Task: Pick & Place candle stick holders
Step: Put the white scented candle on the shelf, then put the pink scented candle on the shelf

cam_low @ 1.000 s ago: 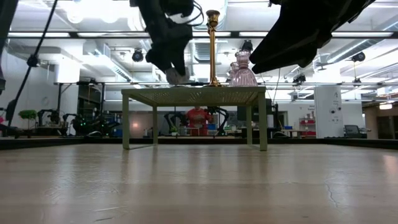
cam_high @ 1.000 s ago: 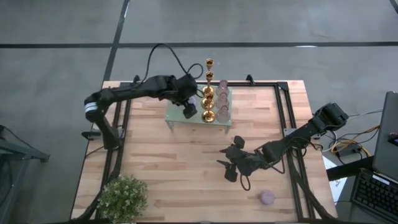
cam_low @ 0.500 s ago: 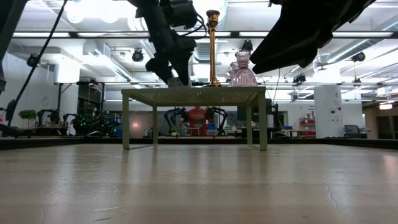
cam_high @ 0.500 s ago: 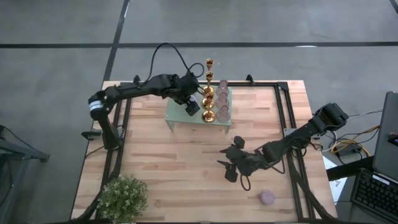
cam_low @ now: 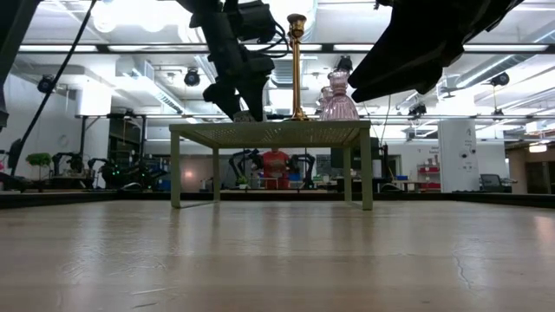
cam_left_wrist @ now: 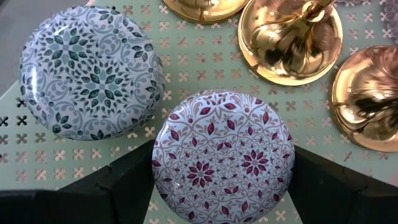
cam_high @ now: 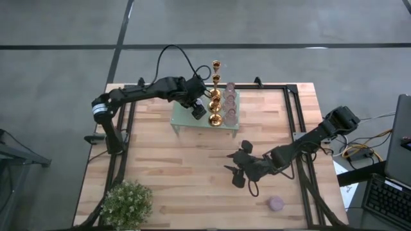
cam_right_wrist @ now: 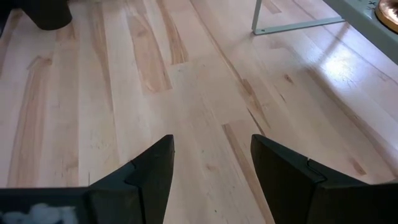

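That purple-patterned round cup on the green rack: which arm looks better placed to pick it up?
The left. Its gripper hangs over the rack with fingers open either side of the purple-patterned cup. The right gripper sits open, apart over bare table.

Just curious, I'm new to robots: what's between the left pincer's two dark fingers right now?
In the left wrist view, a round tin with a maroon flower pattern sits between the left pincer fingers, on the green perforated rack.
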Tool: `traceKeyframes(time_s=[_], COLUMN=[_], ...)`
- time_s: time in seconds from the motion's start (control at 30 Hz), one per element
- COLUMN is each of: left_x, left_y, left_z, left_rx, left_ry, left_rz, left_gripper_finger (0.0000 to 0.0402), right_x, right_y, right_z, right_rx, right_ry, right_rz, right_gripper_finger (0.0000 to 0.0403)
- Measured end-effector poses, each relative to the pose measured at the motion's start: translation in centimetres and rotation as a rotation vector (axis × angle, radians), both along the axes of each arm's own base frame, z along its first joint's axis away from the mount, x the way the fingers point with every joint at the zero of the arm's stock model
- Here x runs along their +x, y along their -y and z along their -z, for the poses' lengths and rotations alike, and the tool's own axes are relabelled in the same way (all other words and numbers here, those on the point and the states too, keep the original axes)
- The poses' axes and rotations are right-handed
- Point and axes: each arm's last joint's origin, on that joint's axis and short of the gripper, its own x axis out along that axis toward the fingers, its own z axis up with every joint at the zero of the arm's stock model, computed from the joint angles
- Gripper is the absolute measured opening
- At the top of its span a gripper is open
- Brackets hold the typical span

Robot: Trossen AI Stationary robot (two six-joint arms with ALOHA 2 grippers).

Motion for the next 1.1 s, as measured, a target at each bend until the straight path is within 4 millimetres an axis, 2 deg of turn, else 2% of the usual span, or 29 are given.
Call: traceKeyframes(time_s=[0.2,0.43,0.63,0.93,1.1], left_x=[0.0,0.0,-0.1,-2.7,-4.3], left_y=[0.0,0.0,0.0,1.3,3.7], left_z=[0.0,0.1,-0.2,-3.5,-5.0], left_rx=[0.001,0.006,0.013,0.030,0.018], left_ry=[0.000,-0.012,-0.019,-0.013,0.026], left_rz=[-0.006,0.010,0.029,0.068,0.112], left_gripper_finger=[0.0314,0.0346,0.0354,0.0355,0.0355], right_x=[0.0,0.0,0.0,0.0,-0.3], right_y=[0.0,0.0,0.0,0.0,-0.6], right_z=[0.0,0.0,0.0,0.0,0.1], right_rx=[0.000,0.000,0.000,0.001,0.021], right_ry=[0.000,0.001,0.001,-0.003,-0.019], right_rz=[0.000,0.000,0.000,-0.004,-0.052], right_gripper_finger=[0.0205,0.0205,0.0205,0.0205,0.0205])
